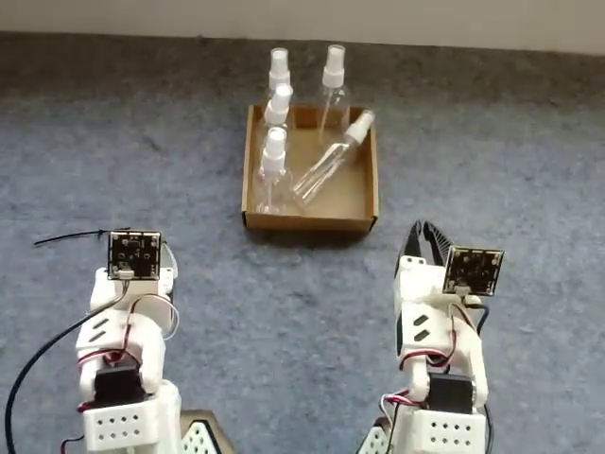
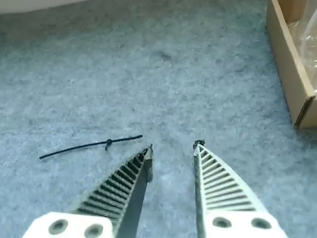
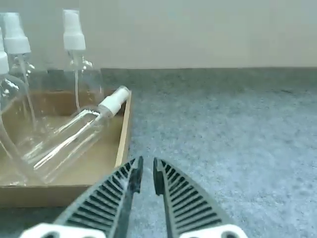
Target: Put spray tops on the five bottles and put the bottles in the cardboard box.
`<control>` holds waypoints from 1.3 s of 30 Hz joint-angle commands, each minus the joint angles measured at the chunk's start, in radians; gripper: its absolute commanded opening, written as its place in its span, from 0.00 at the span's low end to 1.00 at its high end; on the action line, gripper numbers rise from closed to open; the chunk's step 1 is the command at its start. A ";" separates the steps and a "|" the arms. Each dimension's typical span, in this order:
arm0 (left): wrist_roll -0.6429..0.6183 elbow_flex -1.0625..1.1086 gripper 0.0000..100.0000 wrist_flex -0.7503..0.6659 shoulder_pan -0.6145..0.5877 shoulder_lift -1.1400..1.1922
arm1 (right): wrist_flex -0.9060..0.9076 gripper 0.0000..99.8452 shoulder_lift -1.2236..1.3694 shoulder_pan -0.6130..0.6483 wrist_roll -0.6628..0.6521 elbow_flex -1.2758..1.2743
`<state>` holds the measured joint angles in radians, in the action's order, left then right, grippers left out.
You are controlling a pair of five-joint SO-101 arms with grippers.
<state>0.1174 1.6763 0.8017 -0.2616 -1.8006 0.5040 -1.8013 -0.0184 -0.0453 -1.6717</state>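
The cardboard box (image 1: 312, 223) sits on the grey, fuzzy tabletop (image 1: 302, 312), far out in front of the two arms and about midway between them. All five bottles are clear and each one has a white spray top on.

One bottle (image 1: 326, 163) lies tilted in the box, with its top resting up on the right wall. A second bottle (image 1: 273, 165) stands up in the left part of the box. A third bottle (image 1: 278, 106) stands just behind it. The last two bottles (image 1: 334, 80) stand at the far wall of the box - I cannot tell for sure if their bottoms are inside it.

The left claw (image 2: 173, 148) is partly open and holds nothing. It hangs over bare tabletop, and a corner of the box is off to its side. A thin black tie (image 2: 91, 145) lies on the tabletop close to its tips.

The right claw (image 3: 146, 171) is pinched almost together - just a thin gap - and holds nothing. It points ahead at bare tabletop, just to the right of the box.
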 commanded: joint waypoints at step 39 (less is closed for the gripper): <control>-0.002 0.019 0.13 0.216 -0.012 -0.012 | 0.179 0.23 1.623 0.447 0.261 1.322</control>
<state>0.1174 1.6763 1.0134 -0.2631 -1.8006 0.6743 -0.2209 0.4173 0.1956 -0.4749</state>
